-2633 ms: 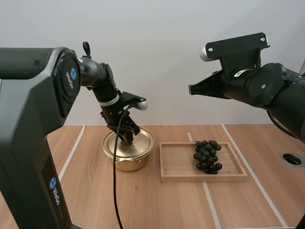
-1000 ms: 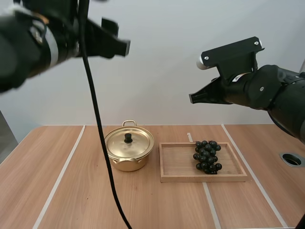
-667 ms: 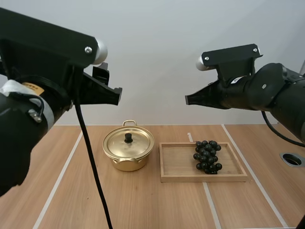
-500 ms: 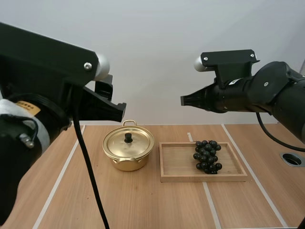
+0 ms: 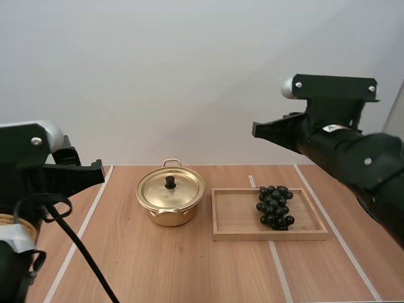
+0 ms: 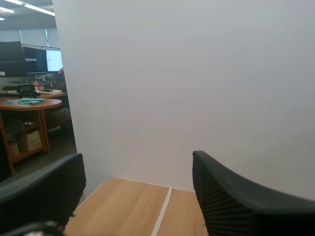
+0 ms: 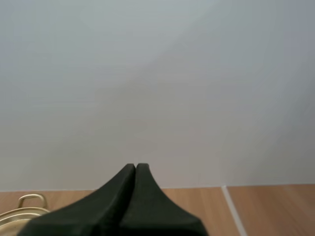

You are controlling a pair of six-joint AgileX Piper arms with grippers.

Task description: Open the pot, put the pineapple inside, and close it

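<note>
- The high view sits behind and above the arm bases and faces forward and down. At middle distance it takes in the whole light wooden table (image 5: 189, 265) up to the plain white wall (image 5: 189, 76).
- The left wrist view rides the left arm and faces almost level over the table's far left corner. The left gripper (image 6: 138, 157) looms close, black fingers apart.
- The right wrist view faces level at the wall, past the right gripper (image 7: 135, 167), a closed wedge close up.
- The high and right wrist views share the round golden lidded metal pot (image 5: 170, 199) by the table's far edge.
- The high and left wrist views share a white stripe (image 5: 88, 214) on the table.
</note>
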